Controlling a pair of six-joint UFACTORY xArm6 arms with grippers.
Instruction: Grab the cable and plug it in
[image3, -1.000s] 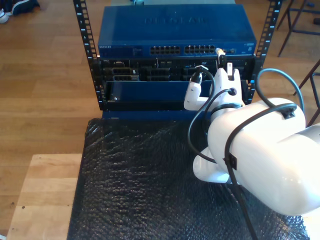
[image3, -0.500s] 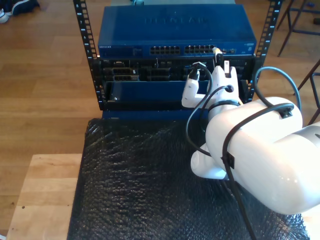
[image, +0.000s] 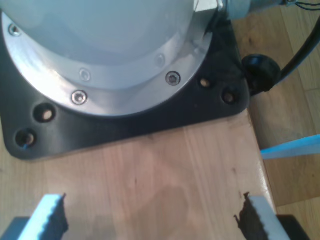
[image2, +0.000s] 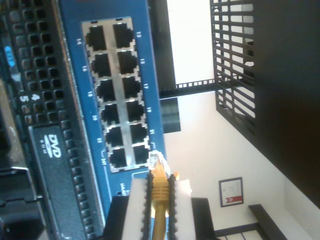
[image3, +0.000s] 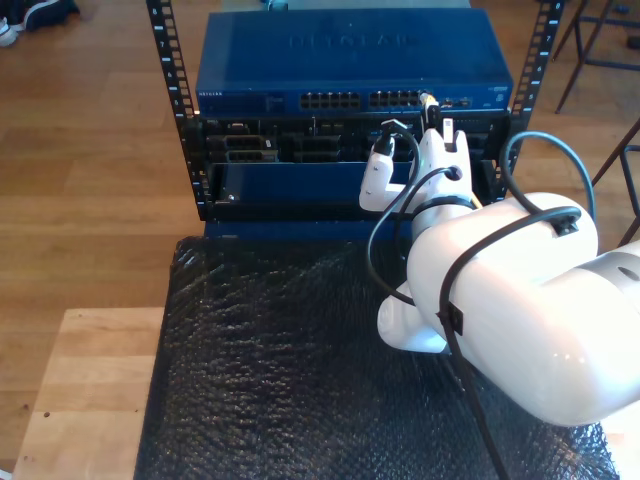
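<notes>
Cable, yellow-orange, sits pinched between the two ribbed pads of my second pincer, its boot gripped and the small clear plug poking out ahead of the fingertips. That plug tip is just at the end of the blue switch's double row of ports, right beside the last port of the block (whether it has entered the socket I cannot tell). In the exterior view my second pincer is held up against the switch's front face in the rack, the white arm behind it reaching over the black bubble-wrap mat. My first pincer is spread wide with nothing between its serrated pads, hanging over a wooden counter next to a black base plate.
</notes>
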